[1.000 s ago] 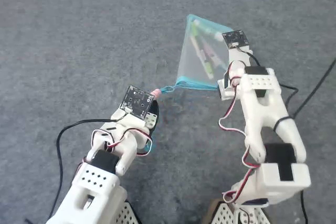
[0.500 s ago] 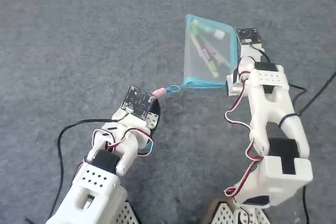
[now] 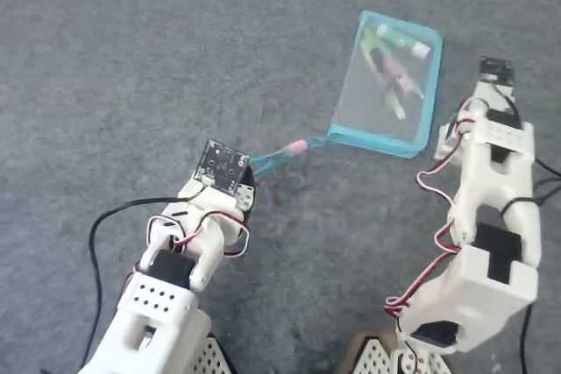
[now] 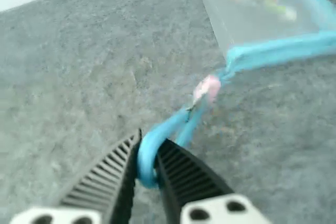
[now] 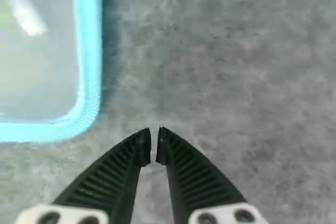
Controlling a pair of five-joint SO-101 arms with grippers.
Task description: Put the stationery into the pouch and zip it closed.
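The clear plastic pouch with turquoise zip edging point(image 3: 386, 85) now lies flat on the grey felt table point(image 3: 131, 67). A second ago it stood tented up, and it has since swung away towards the right arm's side. The pens and markers point(image 3: 392, 72) lie inside it. Its turquoise pull strap point(image 4: 173, 129), which carries a pink bead point(image 4: 207, 88), runs taut from the pouch's near corner back into the left gripper point(image 4: 148, 148). That gripper's jaws stay clamped on the strap's loop, with the pouch well ahead of them. The right gripper point(image 5: 150, 142) has let go of the pouch and drawn aside. Its jaws are closed on nothing, and the pouch's rounded corner point(image 5: 84, 114) lies just ahead of their tips, off to one side and not touching.
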